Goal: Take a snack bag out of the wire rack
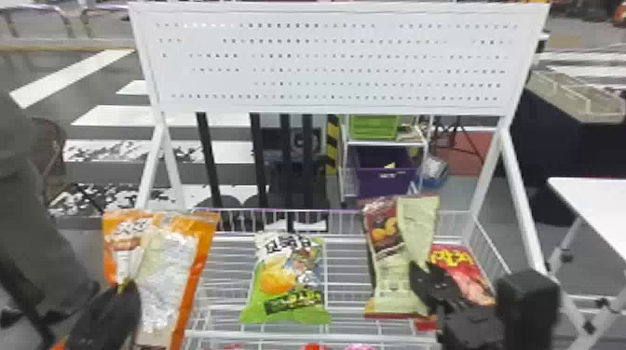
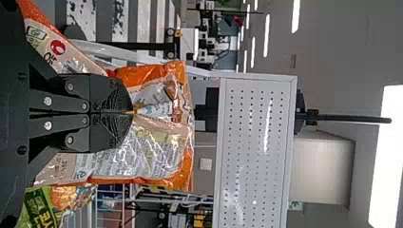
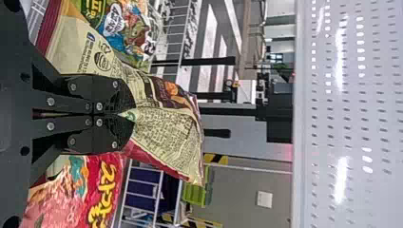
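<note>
And both hands are full here! L gripper (image 1: 125,285) has its fingers pinched tight on the orange bag (image 1: 172,260), R gripper (image 1: 414,271) clamped just as close on the beige bag (image 1: 389,279), a fold of wrapper nipped btwn the tips.

Which one's the pick? Could be either; no reach needed, each bag is already at its own hand. Orange bag's at the L end of the wire rack (image 1: 289,334), long axis roughly upright, top edge well above the fingertips; can't tell if its bottom's clear of the wires. Beige bag's up on end too, leaning a bit, on the R gripper's inner side, over the rack. So the way out is prob. straight up along that long axis, then back over the front rim. Watch the beige one: the red bag (image 1: 466,274) is right beside it, tucked partly behind the R gripper, and could get dragged along.

Containers, quick: rack's also got the green bag (image 1: 284,284) lying face up in the middle, btwn the two held ones. Out back, a purple bin (image 1: 384,177) w/ a bit of yellow in it, green bin (image 1: 372,126) above it.
</note>
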You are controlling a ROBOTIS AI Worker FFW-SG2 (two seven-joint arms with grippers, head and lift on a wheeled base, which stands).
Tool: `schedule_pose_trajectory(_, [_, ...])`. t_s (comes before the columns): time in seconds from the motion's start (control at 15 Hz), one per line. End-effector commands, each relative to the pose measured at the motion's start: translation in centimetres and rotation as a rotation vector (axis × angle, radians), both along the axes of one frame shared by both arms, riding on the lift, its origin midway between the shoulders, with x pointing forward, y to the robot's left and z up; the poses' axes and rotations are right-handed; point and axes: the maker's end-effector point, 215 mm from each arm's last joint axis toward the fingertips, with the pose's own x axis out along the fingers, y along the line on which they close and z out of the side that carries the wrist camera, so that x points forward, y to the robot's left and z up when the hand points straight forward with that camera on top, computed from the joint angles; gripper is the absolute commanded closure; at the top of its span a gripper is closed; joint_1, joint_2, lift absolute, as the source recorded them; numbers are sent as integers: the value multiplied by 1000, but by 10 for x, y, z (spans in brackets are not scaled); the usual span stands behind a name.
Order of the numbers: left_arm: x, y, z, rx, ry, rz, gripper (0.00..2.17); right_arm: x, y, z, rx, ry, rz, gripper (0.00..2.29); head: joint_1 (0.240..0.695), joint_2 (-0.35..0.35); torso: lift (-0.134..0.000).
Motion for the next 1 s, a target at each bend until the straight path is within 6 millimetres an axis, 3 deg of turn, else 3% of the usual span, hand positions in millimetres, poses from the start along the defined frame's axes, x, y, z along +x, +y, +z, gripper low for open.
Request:
schedule_pose_trajectory(0.0, [1,-2,1,-1,-4,-4,1784,-37,-18,27,21,-84,-34,2246,499,0,0])
schedule_pose_trajectory(0.27, [1,-3,2,-4,-6,-5,1784,-97,-63,50,38,-158,-118,2246,499,0,0])
schedule_pose_trajectory(0.6, [1,-3,0,-4,-3,-6,1784,-142,-94,60,38,-185,-173,2246,499,0,0])
schedule_pose_trajectory(0.93, [1,-5,0,-7,-5,-7,1784,-144,-92,65,48,-200,-170,2246,499,0,0])
